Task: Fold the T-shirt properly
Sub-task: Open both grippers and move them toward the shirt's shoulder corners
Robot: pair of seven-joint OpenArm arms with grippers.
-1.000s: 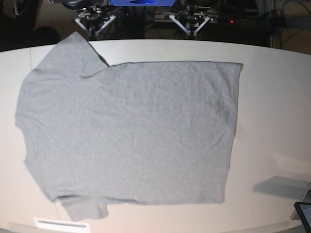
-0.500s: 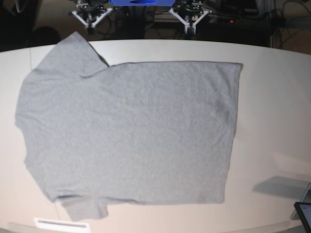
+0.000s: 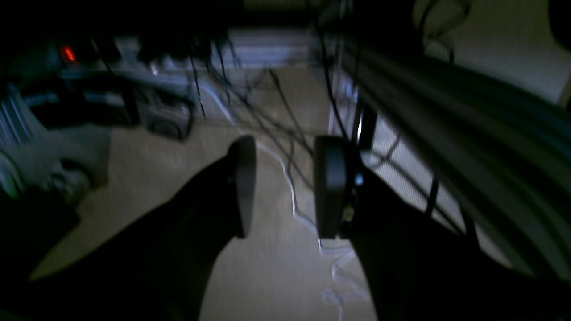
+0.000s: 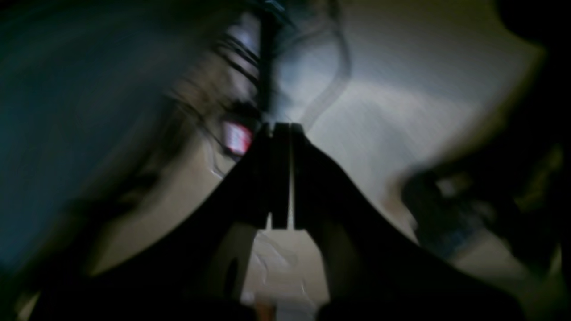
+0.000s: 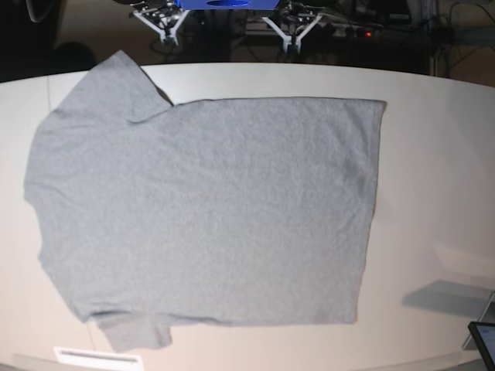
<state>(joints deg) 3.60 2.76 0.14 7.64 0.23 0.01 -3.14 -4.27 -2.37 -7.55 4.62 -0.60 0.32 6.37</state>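
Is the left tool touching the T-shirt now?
Apart. The base view shows the left tool beyond the table's far edge, clear of the T-shirt.

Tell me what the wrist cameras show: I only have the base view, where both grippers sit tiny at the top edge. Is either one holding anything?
Observer: No. The left gripper is open in its wrist view, with only floor and cables showing between its pads.
Operator: And the right one?
Observer: The right gripper is shut, fingers pressed together, no cloth between them.
Operator: Does either wrist camera see the T-shirt?
Observer: Neither. Both look at dim floor, and the right wrist view is blurred.
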